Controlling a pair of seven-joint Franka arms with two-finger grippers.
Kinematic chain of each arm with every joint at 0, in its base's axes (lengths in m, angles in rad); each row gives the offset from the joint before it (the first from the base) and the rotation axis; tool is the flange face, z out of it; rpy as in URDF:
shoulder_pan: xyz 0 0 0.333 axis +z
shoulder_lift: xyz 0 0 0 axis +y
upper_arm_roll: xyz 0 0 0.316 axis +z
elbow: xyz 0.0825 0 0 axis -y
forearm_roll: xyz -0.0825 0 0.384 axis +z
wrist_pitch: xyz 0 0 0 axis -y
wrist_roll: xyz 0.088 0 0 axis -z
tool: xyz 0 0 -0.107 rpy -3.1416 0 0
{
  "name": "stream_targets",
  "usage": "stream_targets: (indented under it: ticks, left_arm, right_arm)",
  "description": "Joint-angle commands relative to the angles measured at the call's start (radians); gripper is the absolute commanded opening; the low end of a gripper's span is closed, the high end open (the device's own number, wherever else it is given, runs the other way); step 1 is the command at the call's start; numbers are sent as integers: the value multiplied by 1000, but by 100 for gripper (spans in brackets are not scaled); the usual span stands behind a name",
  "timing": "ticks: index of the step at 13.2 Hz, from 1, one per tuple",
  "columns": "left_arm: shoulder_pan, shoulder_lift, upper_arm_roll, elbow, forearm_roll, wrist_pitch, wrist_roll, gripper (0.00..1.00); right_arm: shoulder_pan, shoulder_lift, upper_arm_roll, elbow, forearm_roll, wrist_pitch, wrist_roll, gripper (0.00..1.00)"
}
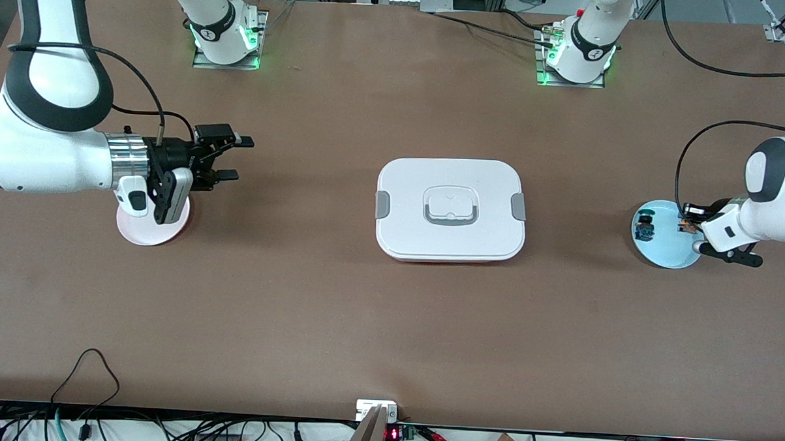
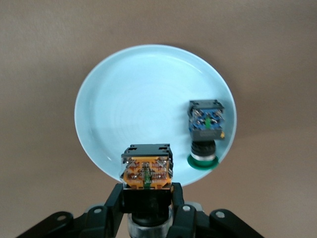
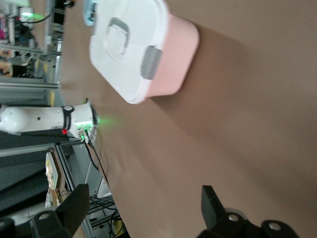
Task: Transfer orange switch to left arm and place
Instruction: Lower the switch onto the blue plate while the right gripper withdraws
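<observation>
The orange switch (image 2: pixel 147 172) is clamped in the left gripper (image 2: pixel 147 208) over the blue plate (image 2: pixel 148 99). The right gripper (image 1: pixel 228 157) is held open over the table, beside the pink plate (image 1: pixel 145 233), waiting. The box (image 1: pixel 450 209) sits mid-table.

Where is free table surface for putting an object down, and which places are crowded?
Bare table lies between the box and the pink plate, between the box and the blue plate, and nearer the front camera than all three. The blue plate is crowded: left gripper, orange switch, blue-and-green switch.
</observation>
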Motion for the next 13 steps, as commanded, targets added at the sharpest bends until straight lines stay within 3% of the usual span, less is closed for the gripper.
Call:
stream_targets:
  ticks: [1, 4, 6, 8, 10, 12, 13]
  left_arm:
    - [22, 54, -11, 25, 69, 18, 15, 0]
    - [23, 112, -8, 30, 104, 82, 3, 0]
    - [25, 132, -8, 41, 118, 94, -26, 0]
    - [26, 169, -8, 50, 153, 113, -119, 0]
    - [23, 180, -1, 50, 166, 122, -204, 0]
    - [23, 180, -1, 50, 166, 120, -237, 1]
    - [25, 180, 0, 50, 166, 120, -238, 10]
  right_arm:
    - [10, -11, 6, 47, -140, -11, 220, 100]
    - [21, -12, 20, 116, -394, -92, 412, 100]
    - [21, -12, 20, 182, -571, -178, 408, 100]
    - [10, -6, 14, 257, -672, -203, 385, 100]
    - [-8, -9, -3, 275, -722, -186, 311, 100]
    - [-10, -9, -65, 275, -716, -104, 299, 100]
    - [-13, -9, -76, 276, -714, -93, 306, 100]
